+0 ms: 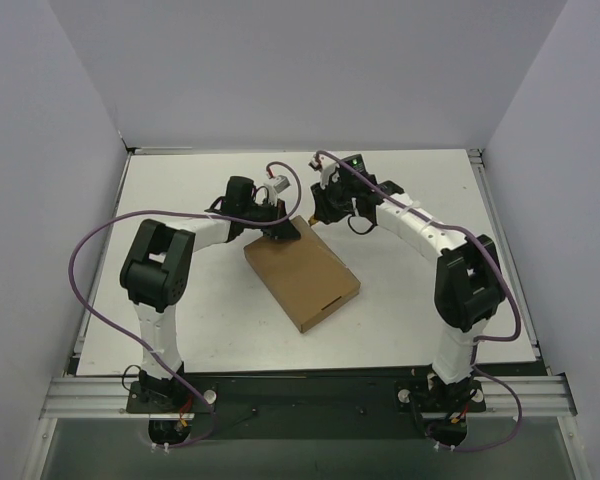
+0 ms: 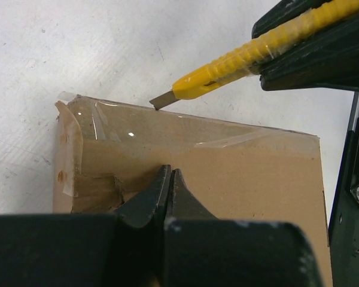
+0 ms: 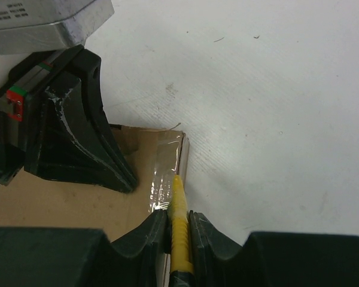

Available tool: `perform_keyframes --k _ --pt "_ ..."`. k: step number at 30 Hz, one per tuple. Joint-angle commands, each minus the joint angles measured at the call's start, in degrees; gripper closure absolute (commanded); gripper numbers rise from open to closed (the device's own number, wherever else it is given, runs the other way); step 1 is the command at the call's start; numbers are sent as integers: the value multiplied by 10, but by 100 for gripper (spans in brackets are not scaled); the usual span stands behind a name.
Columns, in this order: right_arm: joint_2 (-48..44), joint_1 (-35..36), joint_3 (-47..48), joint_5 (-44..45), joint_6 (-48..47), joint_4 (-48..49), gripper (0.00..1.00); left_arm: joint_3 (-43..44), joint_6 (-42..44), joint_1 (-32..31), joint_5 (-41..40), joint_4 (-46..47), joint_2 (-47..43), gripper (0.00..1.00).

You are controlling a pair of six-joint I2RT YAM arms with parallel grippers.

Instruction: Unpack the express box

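1. The left pincer (image 2: 169, 173) has its two fingers pressed together with nothing between them. Its tips point down onto the lid of the express box (image 1: 302, 272), close to the far end, and appear to rest on the cardboard.
2. The right pincer (image 3: 178, 215) is clamped on a yellow utility knife (image 2: 239, 57), gripping the ribbed handle so that the front of the knife sticks out past the fingertips.
3. A short stub of blade (image 2: 161, 100) shows at the front of the knife. It sits right at the far top edge of the box; whether it touches the cardboard cannot be told.
4. Clear tape (image 3: 166, 167) runs along that edge and wraps over the corner, wrinkled and shiny. The knife tip lies over this strip in the right wrist view.
5. The two pincers are near each other at the same far end of the box, the left one on the lid and the right one just beyond the edge.
6. The box lies flat and closed near the middle of the white counter (image 1: 430, 200), turned at an angle, between the two arms.
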Motion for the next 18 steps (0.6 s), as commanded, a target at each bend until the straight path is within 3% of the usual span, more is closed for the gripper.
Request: perform_keyframes --k 1,5,18 --pt "-69 10 -30 35 -15 7 100 -19 38 13 -61 -88 46 100" --pt "-114 26 -68 149 31 6 100 -19 39 13 -63 -88 44 100" --pt "-178 37 -127 143 29 -45 100 -19 42 12 -56 -88 52 100"
